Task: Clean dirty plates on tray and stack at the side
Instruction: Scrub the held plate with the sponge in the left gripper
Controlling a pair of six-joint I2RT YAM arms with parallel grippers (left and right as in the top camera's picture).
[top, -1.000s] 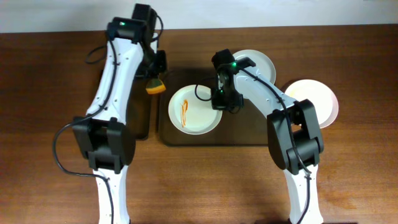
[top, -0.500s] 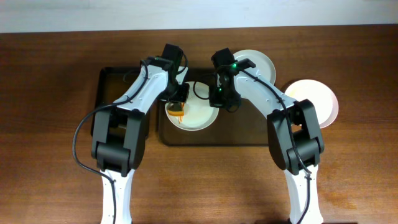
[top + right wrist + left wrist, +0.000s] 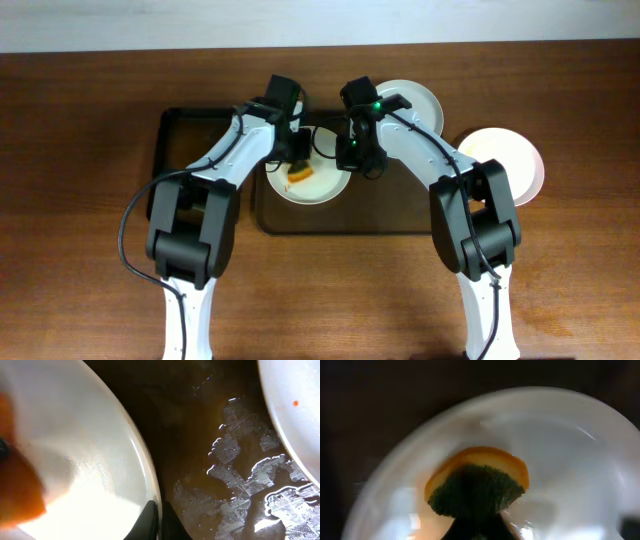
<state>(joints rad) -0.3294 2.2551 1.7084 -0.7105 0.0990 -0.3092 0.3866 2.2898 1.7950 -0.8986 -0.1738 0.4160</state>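
Observation:
A white plate [image 3: 322, 186] lies on the left half of the dark brown tray [image 3: 385, 212]. My left gripper [image 3: 297, 166] is shut on an orange and green sponge [image 3: 299, 176] and presses it onto this plate. In the left wrist view the sponge [image 3: 477, 485] rests on the plate's white surface [image 3: 560, 450]. My right gripper [image 3: 350, 160] is shut on the plate's right rim, seen in the right wrist view [image 3: 159, 520]. A second plate [image 3: 412, 100] lies at the tray's back right. A third plate [image 3: 502, 160] lies on the table to the right of the tray.
A smaller black tray [image 3: 182, 130] sits left of the brown tray, partly under my left arm. The brown tray's floor [image 3: 210, 445] is wet. The second plate's edge [image 3: 295, 400] carries a red speck. Bare wooden table lies in front.
My left arm swung from over the black tray onto the plate with the sponge, then slid it a little to the right. The orange smear is now mostly covered. My right gripper stayed on the rim.

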